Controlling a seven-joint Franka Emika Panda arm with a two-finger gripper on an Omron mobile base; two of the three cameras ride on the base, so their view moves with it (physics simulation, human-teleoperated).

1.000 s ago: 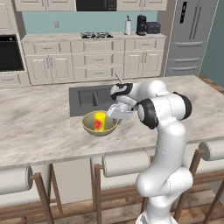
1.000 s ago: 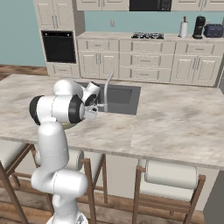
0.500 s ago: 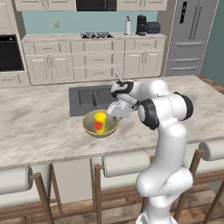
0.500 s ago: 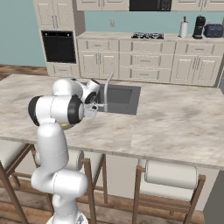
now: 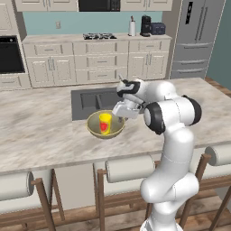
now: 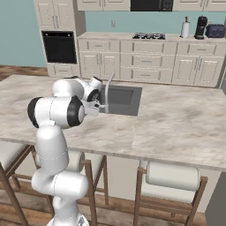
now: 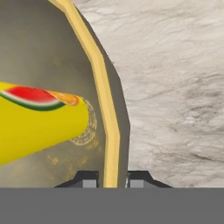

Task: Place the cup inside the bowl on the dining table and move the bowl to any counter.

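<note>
The olive-tan bowl (image 5: 96, 131) sits on the dining table (image 5: 36, 131) just in front of the sink. The yellow cup (image 5: 105, 122) with its red patch stands inside it. My gripper (image 5: 122, 113) is at the bowl's right rim. In the hand view the bowl's rim (image 7: 99, 65) runs up between the two fingertips of the gripper (image 7: 111, 180), one inside and one outside, shut on it. The cup (image 7: 35, 118) lies to the left within the bowl. In the right base view the gripper (image 6: 102, 107) is partly seen past my arm, which hides the bowl.
The dark inset sink (image 5: 90, 101) with its curved faucet (image 6: 108, 86) lies right behind the bowl. Stools (image 5: 128, 168) line the table's near edge. The counter (image 5: 67, 38) over cream cabinets runs along the teal back wall, with a stove top and appliances on it.
My hand has shifted slightly and settled at the bowl's right rim. The bowl and the cup have moved slightly with my hand.
</note>
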